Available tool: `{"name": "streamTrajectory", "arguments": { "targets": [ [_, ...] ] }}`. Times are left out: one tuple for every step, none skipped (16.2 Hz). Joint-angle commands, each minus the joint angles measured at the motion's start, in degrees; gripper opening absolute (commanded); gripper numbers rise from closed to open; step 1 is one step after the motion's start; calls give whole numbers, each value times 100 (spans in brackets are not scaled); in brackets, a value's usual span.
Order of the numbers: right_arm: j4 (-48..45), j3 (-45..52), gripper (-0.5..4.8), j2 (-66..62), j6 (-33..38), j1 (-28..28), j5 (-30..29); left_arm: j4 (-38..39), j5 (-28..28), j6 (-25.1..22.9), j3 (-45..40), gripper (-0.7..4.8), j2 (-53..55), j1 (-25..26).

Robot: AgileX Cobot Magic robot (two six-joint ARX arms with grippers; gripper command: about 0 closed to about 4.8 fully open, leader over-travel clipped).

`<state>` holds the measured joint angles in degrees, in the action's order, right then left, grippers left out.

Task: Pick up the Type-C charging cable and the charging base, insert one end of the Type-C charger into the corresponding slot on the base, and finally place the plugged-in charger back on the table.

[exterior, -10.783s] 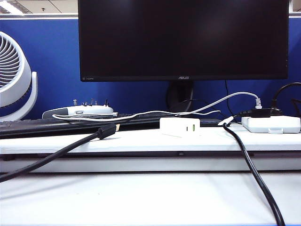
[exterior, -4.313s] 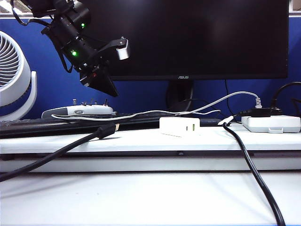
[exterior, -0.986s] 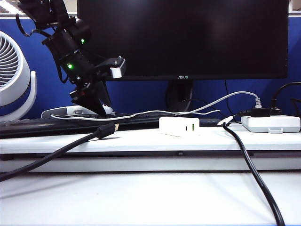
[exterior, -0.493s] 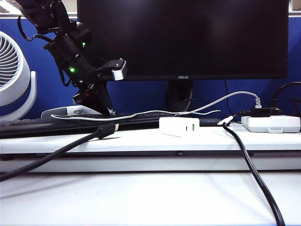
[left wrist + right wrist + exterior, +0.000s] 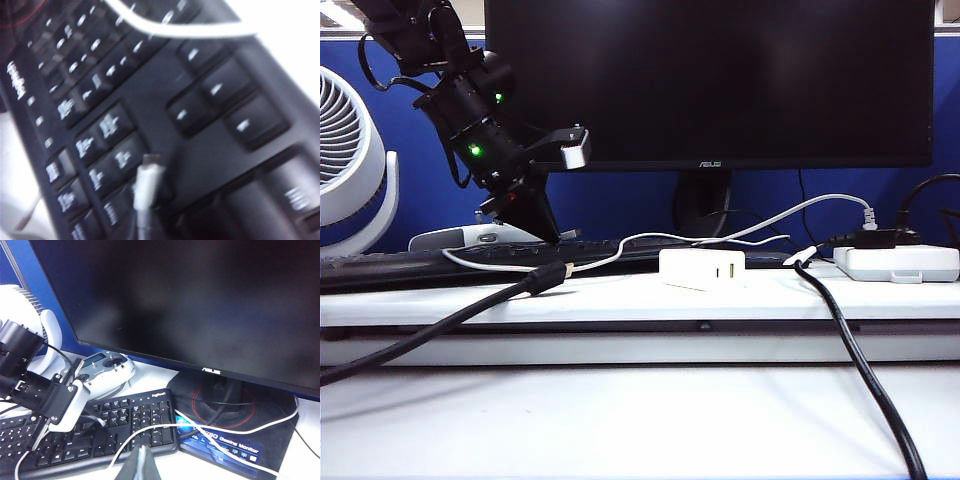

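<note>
My left gripper (image 5: 548, 232), left of the exterior frame over the keyboard (image 5: 440, 262), pinches the white cable (image 5: 650, 239) near its plug (image 5: 149, 177). Lift slowly, avoiding snags. The charger block (image 5: 702, 269) waits centre; my right gripper (image 5: 140, 465) sits closed, empty

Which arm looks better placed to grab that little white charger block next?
The right, probably. The left gripper is busy at the keyboard with the white cable. The charger block sits toward the right, and the right gripper, shut, holds nothing.
</note>
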<state>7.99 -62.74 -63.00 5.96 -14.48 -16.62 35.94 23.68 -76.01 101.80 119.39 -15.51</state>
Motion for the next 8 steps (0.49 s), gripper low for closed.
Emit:
{"name": "streamTrajectory", "arguments": {
  "targets": [
    [-101,-37,-1,17,2,-2,-11,2,249,337,4,50,-267,-4],
    [-98,-37,-1,17,2,-2,-11,7,407,570,4,48,-358,-4],
    [-98,-37,-1,17,2,-2,-11,9,555,798,4,47,-457,-4],
    [-98,-37,-2,17,2,-2,-13,17,807,1062,4,47,-573,-9],
    [-94,-37,-1,17,2,-2,-13,17,1097,1325,4,46,-662,-11],
    [-92,-37,-1,17,2,-2,-15,17,1604,1709,4,47,-776,-11],
    [-90,-37,-2,17,2,-2,-22,13,2044,1991,4,47,-852,-11],
    [-90,-37,-1,17,2,-2,-26,9,2459,2264,4,47,-922,-11]
  ]
}}
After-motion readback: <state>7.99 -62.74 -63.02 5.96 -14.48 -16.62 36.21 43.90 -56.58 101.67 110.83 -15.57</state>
